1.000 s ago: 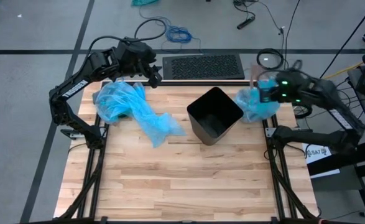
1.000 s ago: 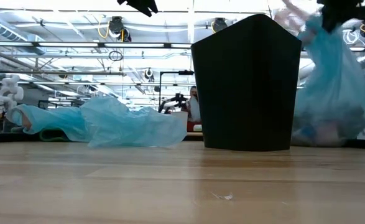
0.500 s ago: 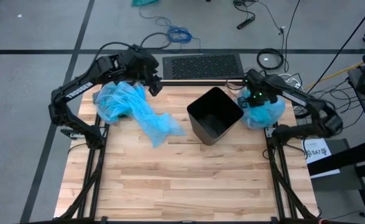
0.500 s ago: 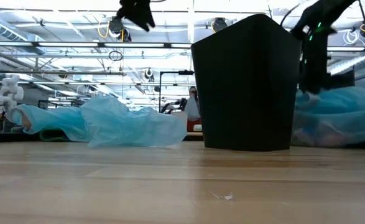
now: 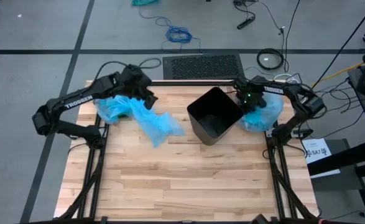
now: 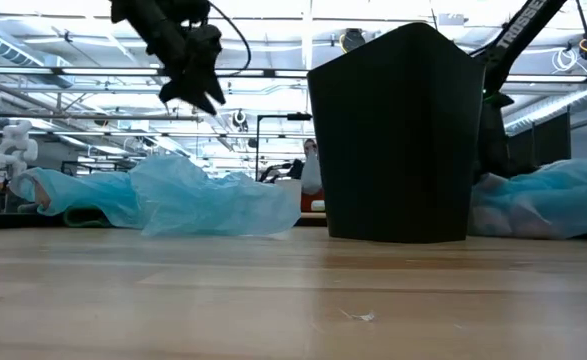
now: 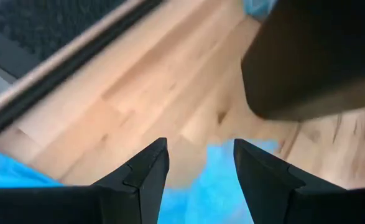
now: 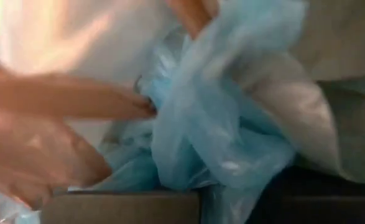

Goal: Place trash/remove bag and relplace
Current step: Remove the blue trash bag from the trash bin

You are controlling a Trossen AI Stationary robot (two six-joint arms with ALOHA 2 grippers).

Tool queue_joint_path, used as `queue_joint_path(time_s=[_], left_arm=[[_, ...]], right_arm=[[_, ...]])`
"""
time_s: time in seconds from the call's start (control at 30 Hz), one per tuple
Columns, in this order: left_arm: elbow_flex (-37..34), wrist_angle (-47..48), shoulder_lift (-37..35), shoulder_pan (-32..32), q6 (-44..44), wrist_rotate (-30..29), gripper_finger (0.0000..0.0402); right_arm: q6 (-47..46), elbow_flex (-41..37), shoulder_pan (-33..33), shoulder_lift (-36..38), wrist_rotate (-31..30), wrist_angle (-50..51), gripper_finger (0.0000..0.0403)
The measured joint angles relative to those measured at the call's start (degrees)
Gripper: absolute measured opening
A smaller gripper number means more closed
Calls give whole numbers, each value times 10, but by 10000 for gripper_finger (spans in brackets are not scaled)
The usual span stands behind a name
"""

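A black bin (image 5: 214, 115) stands upright at the table's middle. Left of it an empty blue bag (image 5: 135, 113) lies flat and crumpled on the wood. My left gripper (image 7: 201, 165) hangs open above that bag, tipped downward, touching nothing; the low view shows it in the air (image 6: 198, 88). Right of the bin a filled blue bag (image 5: 264, 113) sits slumped on the table. My right gripper (image 5: 248, 99) points down at the bag's bin-side top and is shut on it. Pale and brown trash (image 8: 58, 106) shows blurred through the plastic. My right gripper holds the filled bag by its bunched top plastic (image 8: 188, 124), coming from above and pointing down. The fingers themselves are hidden by the bag and the wrist. The bag's bottom (image 6: 548, 205) rests on the table and the plastic is slack.
A black mat (image 5: 202, 66) lies just beyond the table's far edge, with cables on the floor behind it. The near half of the wooden table (image 5: 182, 180) is bare planks. In the low view the bin (image 6: 398, 135) hides little of my right arm.
My right gripper has come down and toward the bin with the filled bag. The bag hung lifted a second ago; now it sits slumped on the table. My left gripper has sunk toward the empty bag and tipped downward, still open.
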State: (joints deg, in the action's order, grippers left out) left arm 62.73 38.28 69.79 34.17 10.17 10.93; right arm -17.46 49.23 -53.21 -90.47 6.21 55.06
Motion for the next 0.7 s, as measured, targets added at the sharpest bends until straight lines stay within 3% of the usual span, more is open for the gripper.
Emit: queue_joint_path(time_s=[0.13, 0.3, 0.7], left_arm=[[-28, -4, -4, -6, 0, 12, 185], [-33, -4, -6, -1, -32, 19, 185], [-33, -4, -9, 51, -81, 38, 185]], right_arm=[[-11, 0, -9, -13, 40, 1, 28], [-19, 0, -8, 13, 61, 34, 86], [-104, 0, -8, 196, 63, 99, 218]])
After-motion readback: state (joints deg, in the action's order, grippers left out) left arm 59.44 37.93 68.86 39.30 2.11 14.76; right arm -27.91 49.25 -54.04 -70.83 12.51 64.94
